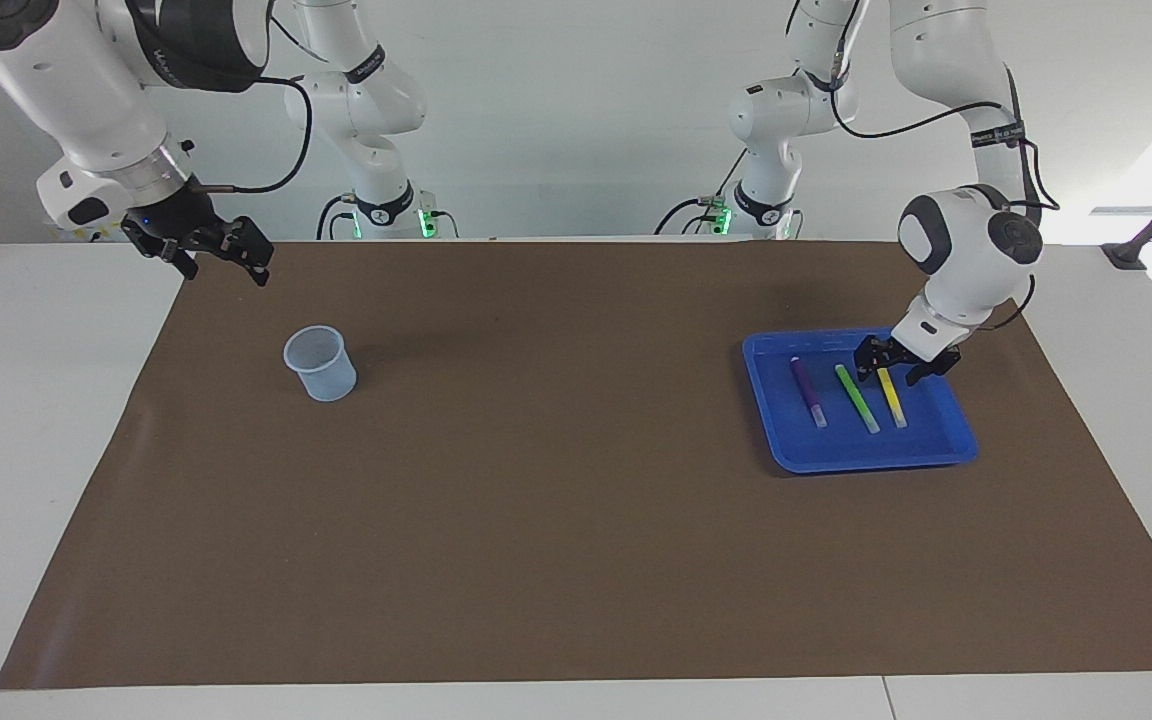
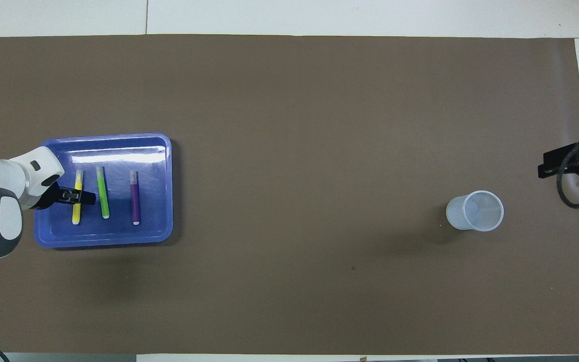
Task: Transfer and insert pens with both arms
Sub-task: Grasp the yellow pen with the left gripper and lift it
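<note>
Three pens lie side by side in a blue tray (image 1: 866,457) toward the left arm's end of the table: purple (image 1: 807,391), green (image 1: 856,398) and yellow (image 1: 892,400). My left gripper (image 1: 886,368) is low in the tray, open, with a finger on each side of the yellow pen's middle. In the overhead view it (image 2: 76,196) crosses the yellow pen (image 2: 76,213), beside the green (image 2: 102,193) and purple (image 2: 134,200) pens. My right gripper (image 1: 221,268) is open and empty, waiting in the air over the mat's edge at the right arm's end.
A clear plastic cup (image 1: 319,362) stands upright on the brown mat (image 1: 556,480) toward the right arm's end; it also shows in the overhead view (image 2: 474,210). Two slimmer white arms (image 1: 376,120) with green lights stand at the table's edge nearest the robots.
</note>
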Robot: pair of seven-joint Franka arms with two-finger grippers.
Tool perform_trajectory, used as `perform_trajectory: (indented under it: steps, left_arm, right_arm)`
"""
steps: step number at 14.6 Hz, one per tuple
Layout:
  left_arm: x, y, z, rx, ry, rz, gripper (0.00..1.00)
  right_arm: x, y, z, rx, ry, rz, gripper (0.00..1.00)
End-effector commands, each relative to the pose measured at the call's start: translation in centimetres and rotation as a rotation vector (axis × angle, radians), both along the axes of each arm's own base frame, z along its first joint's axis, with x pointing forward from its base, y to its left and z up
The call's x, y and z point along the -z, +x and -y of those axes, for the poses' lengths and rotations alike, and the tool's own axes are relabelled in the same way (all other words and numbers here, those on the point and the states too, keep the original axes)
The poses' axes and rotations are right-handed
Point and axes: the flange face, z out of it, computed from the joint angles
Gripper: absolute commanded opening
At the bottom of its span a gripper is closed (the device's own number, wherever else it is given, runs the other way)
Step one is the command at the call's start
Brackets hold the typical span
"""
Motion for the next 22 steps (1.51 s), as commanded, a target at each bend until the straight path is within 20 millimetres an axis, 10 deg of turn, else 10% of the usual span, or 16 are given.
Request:
perform_trajectory:
  steps: [1, 13, 19, 22]
  left_arm:
    - [0.5, 0.0, -1.0, 0.035, 0.012, 0.018, 0.81]
    - [2.2, 0.4, -0.6, 0.040, 0.009, 0.011, 0.54]
    - [2.2, 0.5, -0.5, 0.043, 0.010, 0.008, 0.00]
    - [2.0, 0.6, -0.9, 0.034, 0.010, 0.006, 0.00]
  right_arm:
    - [-0.3, -0.1, 0.2, -0.008, 0.018, -0.003, 1.00]
    - [-0.3, -0.1, 0.2, -0.007, 0.018, -0.003, 1.00]
    - [-0.3, -0.2, 0.2, -0.009, 0.018, -0.005, 1.00]
    - [-0.3, -0.3, 0.2, -0.009, 0.019, -0.012, 1.00]
